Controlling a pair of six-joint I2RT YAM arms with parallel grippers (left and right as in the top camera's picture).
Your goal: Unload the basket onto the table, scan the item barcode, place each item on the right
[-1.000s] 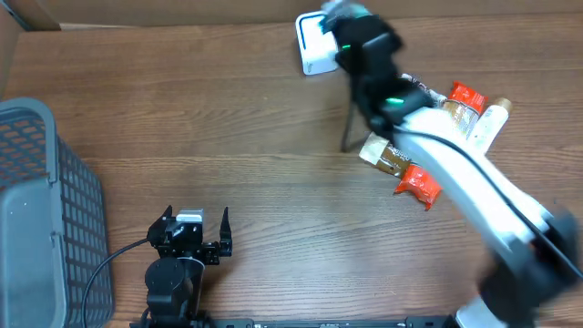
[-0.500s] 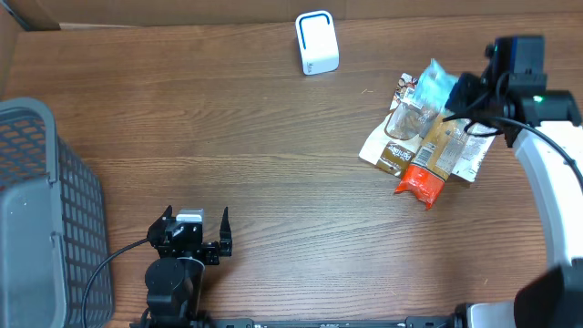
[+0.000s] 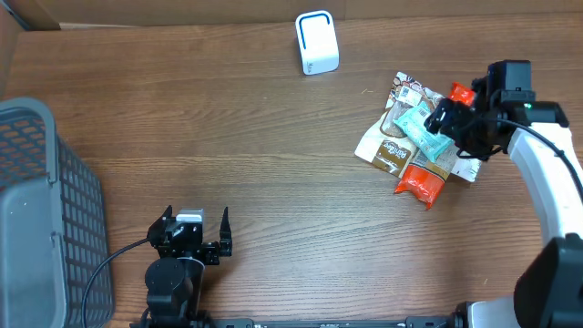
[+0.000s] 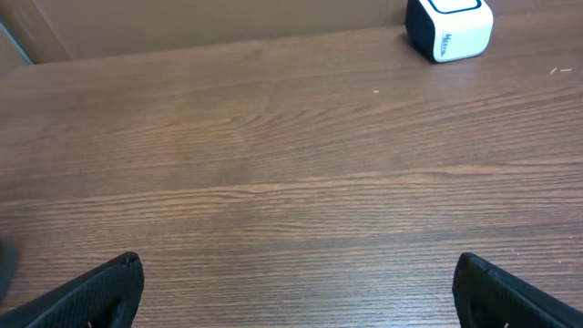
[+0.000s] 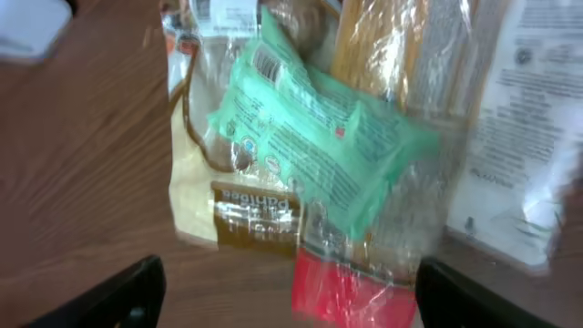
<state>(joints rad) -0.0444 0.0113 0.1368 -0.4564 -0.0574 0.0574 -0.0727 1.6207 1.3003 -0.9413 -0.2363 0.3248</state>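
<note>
The right arm (image 3: 547, 178), stretched toward the white scanner (image 3: 316, 43) a second ago, has swung back to the packet pile (image 3: 390, 153). Its claw (image 5: 290, 290), shut until now, has spread wide, leaving the green packet (image 3: 421, 127) lying on top.

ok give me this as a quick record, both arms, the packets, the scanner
left fingers: open, empty, over bare table
right fingers: open, over the packet pile, holding nothing
green packet: lying on top of the pile, free of the fingers
scanner: white, far side of the table, apart from the pile
basket: grey, at the left edge
</note>
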